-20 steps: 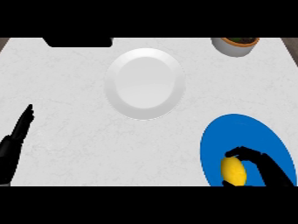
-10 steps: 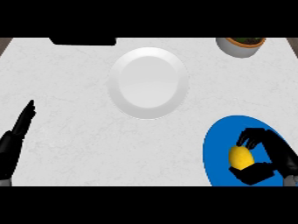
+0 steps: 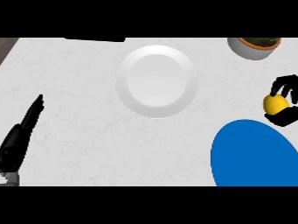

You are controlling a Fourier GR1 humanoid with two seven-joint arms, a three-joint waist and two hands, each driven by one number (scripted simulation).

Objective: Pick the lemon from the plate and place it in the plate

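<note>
My right hand (image 3: 293,98) is at the right edge, fingers and thumb curled round the yellow lemon (image 3: 274,104). It holds the lemon above the counter, just beyond the far rim of the blue plate (image 3: 261,157), which lies bare at the lower right. The white plate (image 3: 157,81) lies at the centre back, to the left of the lemon. My left hand (image 3: 19,140) rests open at the lower left, fingers straight and pointing away.
A white pot with a plant (image 3: 254,46) stands at the back right, just behind my right hand. A dark object (image 3: 96,39) lies along the counter's back edge. Wooden floor shows past the counter's left corner.
My right hand closed on the lemon, lifted it off the blue plate and carried it toward the back. The left hand stayed put.
</note>
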